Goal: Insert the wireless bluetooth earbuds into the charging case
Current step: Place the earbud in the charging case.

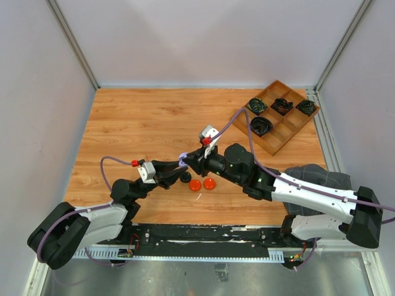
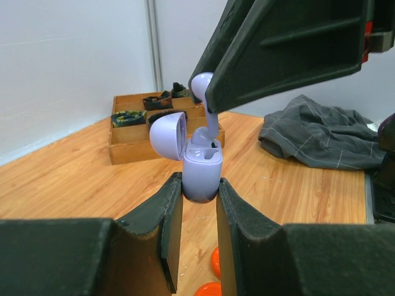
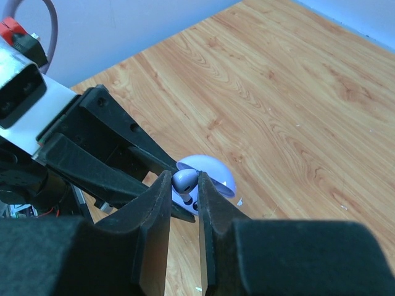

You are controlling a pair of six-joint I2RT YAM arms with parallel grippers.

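Lilac earbud [image 2: 202,86] and charging case [image 2: 202,171] meet a little toward 6 o'clock from the table's middle, lifted off the wood.

Furthest left, the left gripper [image 2: 199,188] has its jaws narrow and clamped on the lower body of the case. Its pads press the two flanks below the seam, so the lid [image 2: 168,132] is free and hangs open toward 12 o'clock. That looks the right place to hold it: the shell is probably smooth, hard plastic, light and apt to squirt out if pinched near its rounded bottom, and the hinge is likely the weak part.

Just right of it, the right gripper [image 3: 183,188] comes in from 3 o'clock, jaws narrow on the bulbous head of the lilac earbud. The stem points down into the case mouth. I judge the bud very light, stiff and slippery, so a gentle pinch on the head, leaving the stem bare, suits it. Whether the stem has entered its well, or the other well is filled, I cannot tell.

On the table at 5 o'clock from the case lie a black disc [image 1: 184,177] and two orange discs [image 1: 195,185]. At 2 o'clock stands the wooden tray [image 1: 287,137] of coiled cables [image 1: 261,126], and at 4 o'clock a grey cloth [image 2: 315,139].
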